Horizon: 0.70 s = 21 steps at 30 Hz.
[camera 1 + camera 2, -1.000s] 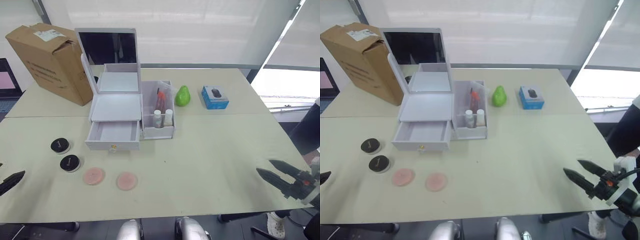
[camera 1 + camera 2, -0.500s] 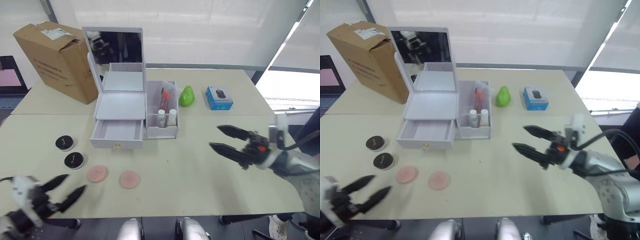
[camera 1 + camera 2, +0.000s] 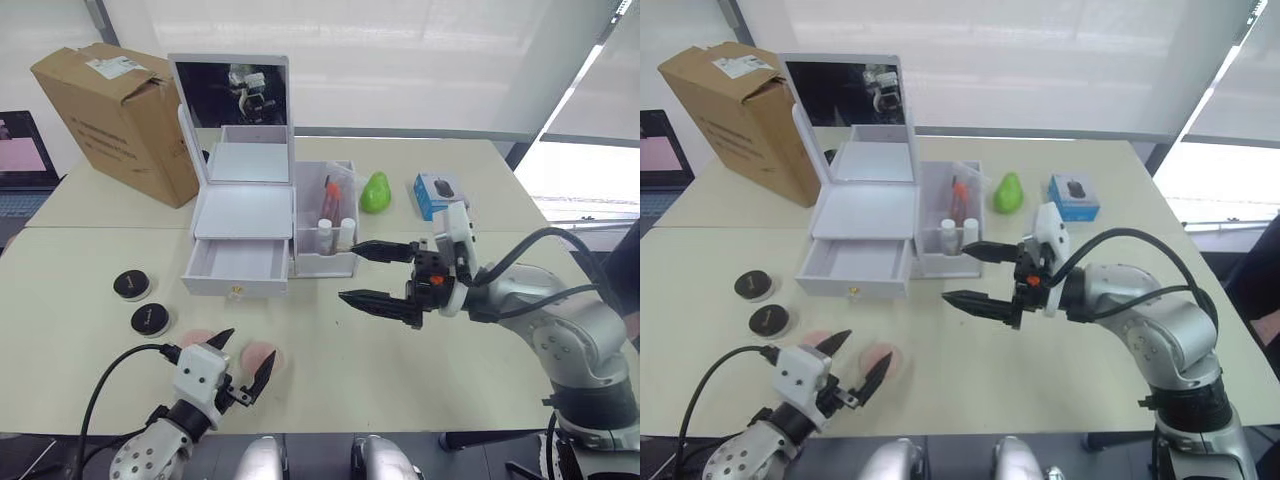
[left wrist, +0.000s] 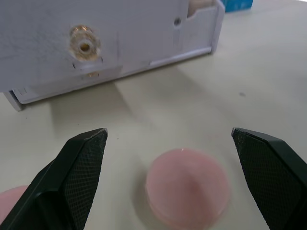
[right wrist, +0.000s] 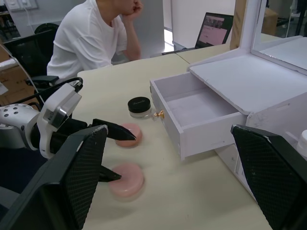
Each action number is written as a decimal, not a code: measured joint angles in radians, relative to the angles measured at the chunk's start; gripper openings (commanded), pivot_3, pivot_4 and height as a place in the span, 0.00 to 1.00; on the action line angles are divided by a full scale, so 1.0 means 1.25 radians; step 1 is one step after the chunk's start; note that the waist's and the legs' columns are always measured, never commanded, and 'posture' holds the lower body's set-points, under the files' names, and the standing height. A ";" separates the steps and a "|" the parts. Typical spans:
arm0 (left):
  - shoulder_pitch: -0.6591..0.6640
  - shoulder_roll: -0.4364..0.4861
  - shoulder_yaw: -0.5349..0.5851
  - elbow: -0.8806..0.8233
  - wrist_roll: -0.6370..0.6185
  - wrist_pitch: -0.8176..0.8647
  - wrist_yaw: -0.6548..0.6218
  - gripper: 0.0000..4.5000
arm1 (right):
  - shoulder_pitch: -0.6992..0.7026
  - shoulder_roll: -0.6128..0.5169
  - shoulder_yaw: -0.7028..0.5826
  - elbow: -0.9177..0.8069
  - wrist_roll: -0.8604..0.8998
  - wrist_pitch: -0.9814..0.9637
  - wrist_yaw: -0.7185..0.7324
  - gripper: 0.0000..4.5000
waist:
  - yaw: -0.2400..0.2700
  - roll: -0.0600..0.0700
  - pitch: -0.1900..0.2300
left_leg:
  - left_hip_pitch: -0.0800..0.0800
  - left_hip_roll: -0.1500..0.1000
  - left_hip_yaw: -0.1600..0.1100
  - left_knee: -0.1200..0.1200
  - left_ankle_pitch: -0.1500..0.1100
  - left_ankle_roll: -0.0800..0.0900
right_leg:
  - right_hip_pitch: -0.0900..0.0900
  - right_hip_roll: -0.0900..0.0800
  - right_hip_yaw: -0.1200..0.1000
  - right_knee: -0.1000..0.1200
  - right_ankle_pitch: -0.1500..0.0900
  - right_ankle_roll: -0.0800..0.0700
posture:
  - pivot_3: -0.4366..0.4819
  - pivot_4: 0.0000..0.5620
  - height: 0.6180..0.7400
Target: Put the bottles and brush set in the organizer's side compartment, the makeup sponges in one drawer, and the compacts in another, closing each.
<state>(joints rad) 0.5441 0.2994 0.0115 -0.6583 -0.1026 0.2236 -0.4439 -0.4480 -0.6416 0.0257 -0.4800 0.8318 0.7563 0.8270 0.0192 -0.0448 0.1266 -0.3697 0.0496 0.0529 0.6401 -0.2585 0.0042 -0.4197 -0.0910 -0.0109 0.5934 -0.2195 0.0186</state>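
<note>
The left hand [image 3: 238, 361] came in from the edge and was still moving, open around one pink sponge [image 3: 262, 357]. The right hand [image 3: 378, 275] moved in over the surface [image 3: 440, 360], near the white box [image 3: 247, 225].

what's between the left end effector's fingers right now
One pink makeup sponge lies on the table between the open fingers of the left end effector; the left wrist view shows it untouched, with bare tabletop either side.

Bare table [image 3: 480, 360] lies open at 4 o'clock of the organizer [image 3: 250, 215]. Its pulled-out drawer [image 3: 237, 268] juts toward 6 o'clock, leaving a narrow lane before two pink sponges [image 3: 262, 358] and two compacts [image 3: 140, 302] at 7 to 8 o'clock.
</note>
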 measured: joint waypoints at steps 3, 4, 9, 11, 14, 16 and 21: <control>-0.011 0.017 -0.021 0.012 0.009 0.019 0.001 0.99 | -0.018 -0.001 0.004 0.000 -0.020 0.000 -0.002 1.00 | 0.000 0.000 0.000 | 0.000 0.000 -0.001 0.000 0.000 0.000 | 0.000 0.000 -0.001 0.000 0.000 0.000 | 0.48 0.27 1.00; -0.016 0.021 -0.025 0.015 0.011 0.026 0.001 0.99 | -0.024 -0.001 0.004 0.001 -0.023 0.000 -0.002 1.00 | 0.000 0.001 0.000 | 0.000 0.000 -0.001 0.000 0.000 0.000 | 0.000 0.000 -0.001 0.000 0.000 0.000 | 0.48 0.27 1.00; -0.046 0.022 -0.057 0.038 0.041 0.084 0.033 0.99 | -0.068 0.000 0.004 0.001 -0.031 -0.001 -0.003 1.00 | -0.001 0.001 0.000 | 0.000 0.000 -0.001 0.000 0.000 0.000 | 0.000 0.000 -0.001 0.000 0.000 0.000 | 0.48 0.27 1.00; -0.057 0.022 -0.069 0.037 0.047 0.106 0.041 0.99 | -0.076 0.000 0.004 0.000 -0.035 -0.001 -0.003 1.00 | 0.000 0.002 0.000 | 0.000 0.000 -0.001 0.000 0.000 0.000 | 0.000 0.000 -0.001 0.000 0.000 0.000 | 0.48 0.27 1.00; -0.077 0.022 -0.080 0.034 0.047 0.139 0.047 0.99 | -0.079 0.000 0.004 0.000 -0.035 -0.001 -0.003 1.00 | 0.004 0.003 -0.001 | 0.000 0.000 0.000 0.000 0.000 0.000 | 0.000 -0.001 -0.001 0.000 0.000 0.000 | 0.48 0.27 1.00; -0.082 0.024 -0.081 0.033 0.047 0.147 0.047 0.99 | -0.079 0.000 0.004 0.000 -0.036 -0.001 -0.002 1.00 | 0.005 0.003 -0.001 | 0.000 0.000 0.000 0.000 0.000 0.000 | 0.000 -0.001 -0.001 0.000 0.000 0.000 | 0.48 0.27 1.00; -0.084 0.029 -0.085 0.033 0.045 0.149 0.046 0.80 | -0.079 0.000 0.004 0.000 -0.036 -0.001 -0.003 1.00 | 0.004 0.003 -0.001 | 0.000 0.000 -0.001 0.000 0.000 0.000 | 0.000 -0.001 -0.001 0.000 0.000 0.000 | 0.48 0.27 1.00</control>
<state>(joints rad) 0.4392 0.3362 -0.0946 -0.6173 -0.0458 0.4098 -0.3862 -0.5462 -0.6410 0.0306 -0.4794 0.7862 0.7553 0.8238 0.0240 -0.0412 0.1255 -0.3697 0.0494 0.0522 0.6402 -0.2585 0.0042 -0.4194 -0.0923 -0.0122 0.5938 -0.2193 0.0184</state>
